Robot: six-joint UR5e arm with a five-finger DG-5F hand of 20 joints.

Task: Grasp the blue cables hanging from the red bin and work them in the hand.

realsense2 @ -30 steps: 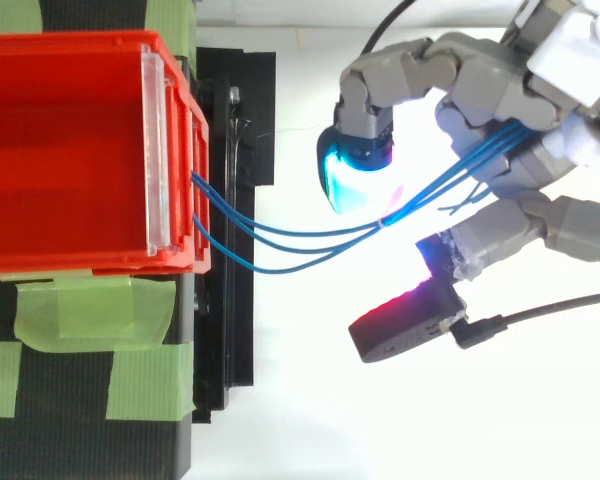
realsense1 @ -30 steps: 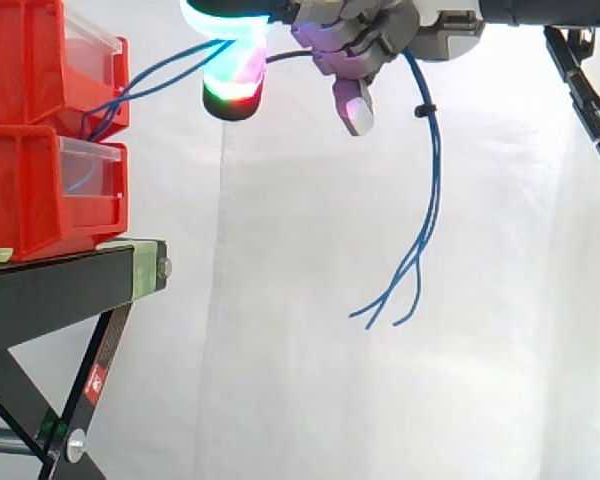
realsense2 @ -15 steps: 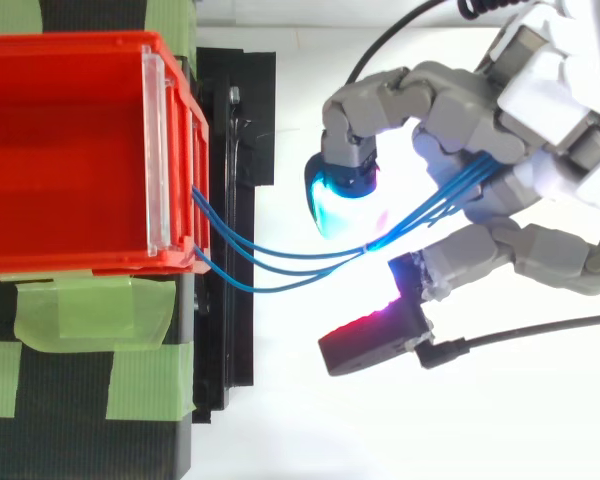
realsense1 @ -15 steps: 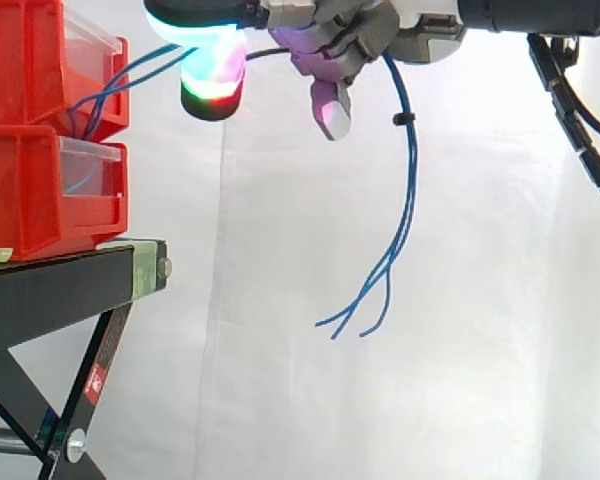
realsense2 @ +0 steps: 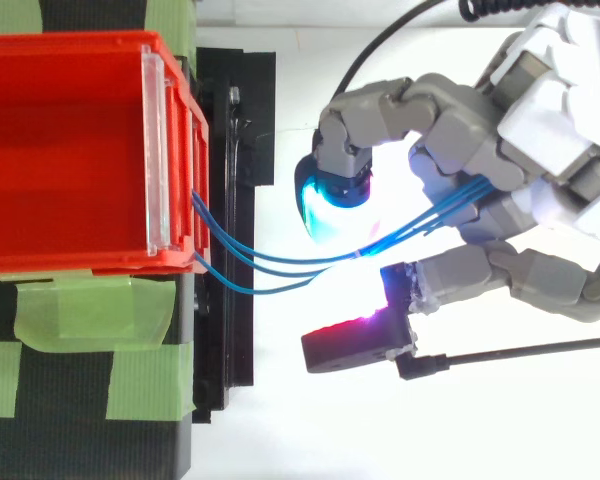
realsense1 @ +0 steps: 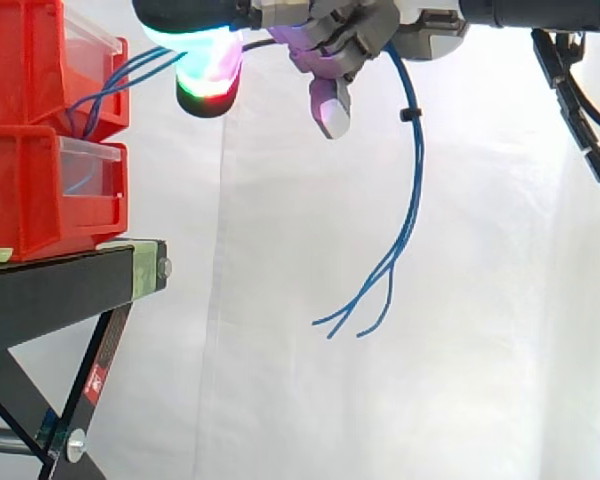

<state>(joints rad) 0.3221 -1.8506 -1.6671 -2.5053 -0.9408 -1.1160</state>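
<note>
Hand (realsense2: 500,130): upper right of top view, fingers curled round the cables (realsense2: 280,262), which pass through the palm.
Cables: run from the bin front at left to the hand; loose ends dangle mid-frame in side view, well apart from the stand (realsense1: 60,285).
Progress: grasp judged done; working them in the hand remains.
Top bin (realsense2: 80,45): interior bare from above.
Lower bin (realsense1: 30,190): faint blue strand behind its clear front.
</note>
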